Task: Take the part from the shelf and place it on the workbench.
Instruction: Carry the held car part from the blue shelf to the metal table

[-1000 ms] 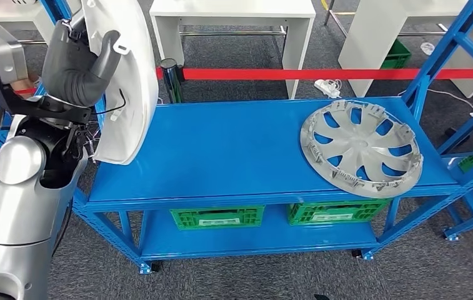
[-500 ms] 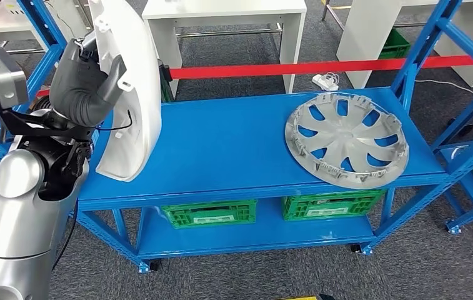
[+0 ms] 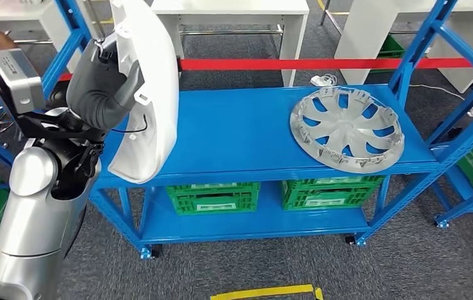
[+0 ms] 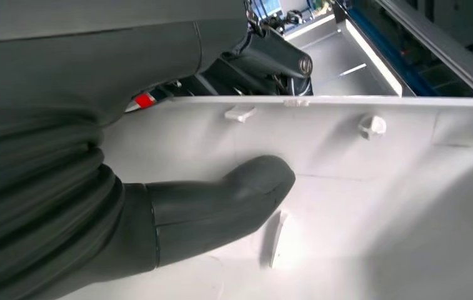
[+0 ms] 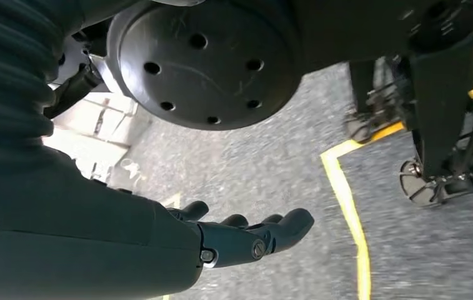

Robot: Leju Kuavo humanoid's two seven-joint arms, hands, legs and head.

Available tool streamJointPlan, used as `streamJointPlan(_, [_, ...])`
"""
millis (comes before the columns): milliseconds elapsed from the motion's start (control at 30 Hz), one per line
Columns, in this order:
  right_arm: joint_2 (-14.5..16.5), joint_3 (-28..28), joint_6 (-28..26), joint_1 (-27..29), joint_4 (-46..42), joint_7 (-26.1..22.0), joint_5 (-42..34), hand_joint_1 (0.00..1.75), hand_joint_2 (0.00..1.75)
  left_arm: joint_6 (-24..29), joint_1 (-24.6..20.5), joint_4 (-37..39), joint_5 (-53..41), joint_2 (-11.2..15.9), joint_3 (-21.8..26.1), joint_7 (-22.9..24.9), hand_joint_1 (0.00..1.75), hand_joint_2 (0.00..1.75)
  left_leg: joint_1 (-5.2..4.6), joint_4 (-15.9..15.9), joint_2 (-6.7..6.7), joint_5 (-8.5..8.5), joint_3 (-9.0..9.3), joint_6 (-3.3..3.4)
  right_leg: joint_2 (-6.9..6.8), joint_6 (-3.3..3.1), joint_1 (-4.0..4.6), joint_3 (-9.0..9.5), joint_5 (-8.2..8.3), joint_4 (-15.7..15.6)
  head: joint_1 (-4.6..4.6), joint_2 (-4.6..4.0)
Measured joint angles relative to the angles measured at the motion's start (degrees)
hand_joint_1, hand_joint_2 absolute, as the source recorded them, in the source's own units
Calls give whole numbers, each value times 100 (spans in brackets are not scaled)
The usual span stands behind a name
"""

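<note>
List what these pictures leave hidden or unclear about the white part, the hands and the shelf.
- White part: its top is cut off by the head view's upper edge, so its full shape is unclear.
- Left hand: the fingers behind the part are hidden by the panel; the left wrist view gives just the thumb.
- Green crates: contents hidden by the blue shelf above.
- Right hand: hangs over the floor, holding nothing.

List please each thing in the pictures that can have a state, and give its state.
white part: held up in the air, on edge, beside the shelf
left hand: grips the white part, thumb pressed on its inner face
right hand: hangs over the floor, fingers apart, holds nothing
silver hubcap: lies on the blue shelf, untouched
</note>
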Motion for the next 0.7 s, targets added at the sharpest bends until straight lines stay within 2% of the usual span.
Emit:
streamJointPlan(33, [-1, -2, 15, 0, 0, 3, 22, 0, 175, 1, 0, 5, -1, 4, -1, -1, 175, 175, -3, 3, 1, 65, -88, 22, -6, 15, 4, -95, -288, 356, 12, 0])
streamJointPlan(67, [-4, -2, 36, 0, 0, 8, 43, 0, 175, 1, 7, 14, -1, 18, 0, -6, 175, 175, -9, 13, 5, 133, -181, 31, -7, 29, 7, -177, -508, 750, 16, 0])
streamJointPlan(100, [-9, -2, 62, 0, 0, 9, 64, 0, 175, 2, 23, 26, -1, 39, 1, -11, 175, 175, -15, 27, 8, 192, -269, 32, -8, 37, 10, -203, -575, 1033, 16, 0])
streamJointPlan(133, [-18, -2, 89, 0, 0, 9, 89, 0, 175, 7, 43, 38, -1, 63, 5, -20, 175, 175, -18, 45, 12, 247, -355, 27, -8, 39, 13, -155, -518, 1161, 16, 0])
streamJointPlan(167, [-30, -1, 120, -1, 0, 9, 124, 0, 175, 20, 69, 46, -1, 97, 16, -30, 175, 175, -19, 71, 14, 298, -445, 15, -9, 33, 15, 3, -372, 1079, 16, 0])
streamJointPlan(200, [-42, 4, 155, -4, -1, 9, 170, 0, 175, 42, 101, 46, -7, 135, 39, -38, 175, 175, -19, 104, 15, 342, -523, 0, -9, 19, 16, 270, -232, 780, 17, 0])
streamJointPlan(233, [-56, 13, 187, -11, -1, 9, 223, 0, 175, 69, 138, 35, -20, 177, 72, -44, 175, 175, -23, 137, 16, 378, -593, -22, -10, -2, 20, 570, -198, 385, 17, 0])
streamJointPlan(267, [-68, 31, 222, -20, -2, 9, 282, 0, 175, 100, 190, 5, -39, 231, 123, -48, 175, 175, -29, 167, 18, 414, -645, -51, -6, -38, 34, 844, -228, 0, 15, 0])
streamJointPlan(300, [-77, 57, 253, -27, -2, 6, 344, 0, 175, 124, 251, -38, -67, 294, 182, -49, 175, 175, -33, 184, 24, 447, -671, -84, -3, -77, 51, 1022, -305, -282, 15, 0])
streamJointPlan(333, [-84, 85, 277, -33, -2, 2, 397, 0, 175, 138, 314, -85, -94, 356, 239, -50, 175, 175, -35, 185, 31, 485, -683, -118, 1, -118, 71, 1090, -368, -416, 13, 0])
streamJointPlan(400, [-93, 148, 322, -34, -2, -7, 513, 0, 175, 175, 466, -185, -163, 530, 368, -56, 175, 175, -27, 174, 34, 548, -690, -192, -6, -211, 76, 1070, -305, -479, 17, 0])
streamJointPlan(433, [-98, 180, 340, -36, -2, -9, 569, 0, 175, 209, 546, -237, -197, 623, 434, -65, 175, 175, -20, 212, 22, 488, -717, -232, -16, -257, 66, 1035, -247, -487, 14, 0])
streamJointPlan(467, [-107, 217, 360, -38, -2, -10, 626, 0, 175, 253, 634, -289, -235, 730, 509, -82, 175, 175, -9, 342, 8, 321, -773, -274, -26, -302, 53, 982, -179, -501, 10, 0])
streamJointPlan(500, [-114, 254, 377, -41, -2, -11, 670, 0, 175, 297, 719, -339, -266, 825, 576, -107, 175, 175, 7, 579, -4, 65, -852, -314, -34, -332, 44, 912, -111, -509, 6, 0])
streamJointPlan(567, [-131, 315, 398, -42, -2, -12, 719, 0, 175, 354, 884, -424, -302, 974, 684, -146, 175, 175, 27, 1260, -11, -452, -1023, -379, -35, -353, 45, 739, 23, -504, -2, 0])
streamJointPlan(600, [-136, 334, 402, -40, -2, -12, 724, 0, 175, 369, 958, -456, -312, 1023, 717, -152, 175, 175, 38, 1548, -11, -552, -1056, -398, -36, -348, 45, 647, 91, -500, -2, 0])
streamJointPlan(633, [-139, 346, 401, -38, -2, -11, 715, 0, 175, 378, 1018, -480, -321, 1053, 739, -151, 175, 175, 47, 1699, -11, -516, -1021, -409, -39, -337, 43, 550, 159, -494, -3, 0])
streamJointPlan(667, [-140, 351, 397, -37, -2, -11, 694, 0, 175, 384, 1054, -497, -339, 1065, 748, -145, 175, 175, 58, 1674, -11, -374, -900, -415, -45, -321, 40, 455, 228, -487, -3, 0])
streamJointPlan(700, [-140, 353, 389, -38, -2, -11, 662, 0, 175, 386, 1068, -510, -369, 1057, 749, -136, 175, 175, 69, 1452, -11, -209, -679, -417, -51, -298, 34, 369, 294, -480, -3, 0])
